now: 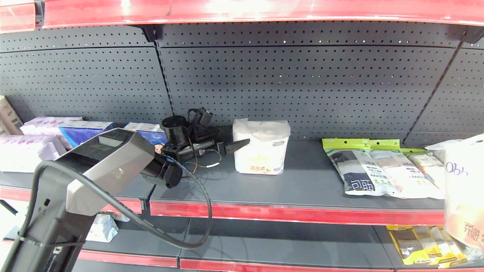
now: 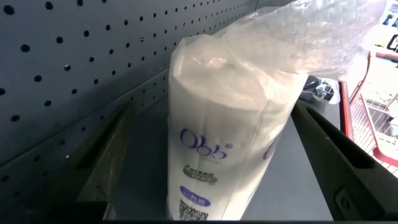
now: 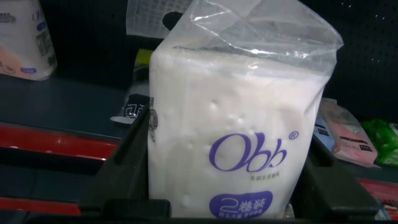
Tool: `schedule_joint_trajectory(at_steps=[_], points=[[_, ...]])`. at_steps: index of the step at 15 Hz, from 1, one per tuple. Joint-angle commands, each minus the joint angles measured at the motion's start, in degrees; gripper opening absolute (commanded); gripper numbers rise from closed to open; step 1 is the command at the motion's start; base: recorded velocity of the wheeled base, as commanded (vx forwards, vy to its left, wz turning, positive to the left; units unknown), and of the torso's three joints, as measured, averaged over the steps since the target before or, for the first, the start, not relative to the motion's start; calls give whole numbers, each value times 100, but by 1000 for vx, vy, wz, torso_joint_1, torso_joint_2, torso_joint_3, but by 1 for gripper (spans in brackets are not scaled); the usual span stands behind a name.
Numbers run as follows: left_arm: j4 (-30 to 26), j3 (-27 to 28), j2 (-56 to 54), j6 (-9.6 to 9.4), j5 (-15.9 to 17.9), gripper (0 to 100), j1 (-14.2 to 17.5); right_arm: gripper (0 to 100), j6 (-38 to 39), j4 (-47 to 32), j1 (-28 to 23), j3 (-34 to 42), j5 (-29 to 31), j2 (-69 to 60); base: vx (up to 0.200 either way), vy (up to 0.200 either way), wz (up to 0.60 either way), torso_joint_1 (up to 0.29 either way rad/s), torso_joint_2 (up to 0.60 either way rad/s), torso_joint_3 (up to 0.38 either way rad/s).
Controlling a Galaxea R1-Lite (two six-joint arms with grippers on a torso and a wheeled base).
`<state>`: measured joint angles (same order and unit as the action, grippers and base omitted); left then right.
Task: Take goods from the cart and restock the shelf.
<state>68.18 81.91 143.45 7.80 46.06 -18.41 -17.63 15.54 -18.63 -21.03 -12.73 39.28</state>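
Against grey pegboard shelf, right hand grips white plastic-bagged tissue pack.

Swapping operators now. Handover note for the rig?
Left gripper: open, fingers either side of the paper-roll pack standing on the middle shelf.
Right gripper: shut on a second paper-roll pack, held in front of the shelf's right end.
Done: one pack is on the shelf.
Left: close the left gripper on the standing pack, then shelve the second pack.
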Motion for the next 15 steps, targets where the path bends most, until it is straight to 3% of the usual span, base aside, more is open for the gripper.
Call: schedule_joint_trajectory(at_steps=[1,15], points=[[-33,9,17,2,0,100,-5,0,-4,1,-1,-6,-2,10,0,0,0,0,0,0],[-411,264,148,-16,61,100,-93,0,-4,1,-1,46,33,36,0,0,0,0,0,0]])
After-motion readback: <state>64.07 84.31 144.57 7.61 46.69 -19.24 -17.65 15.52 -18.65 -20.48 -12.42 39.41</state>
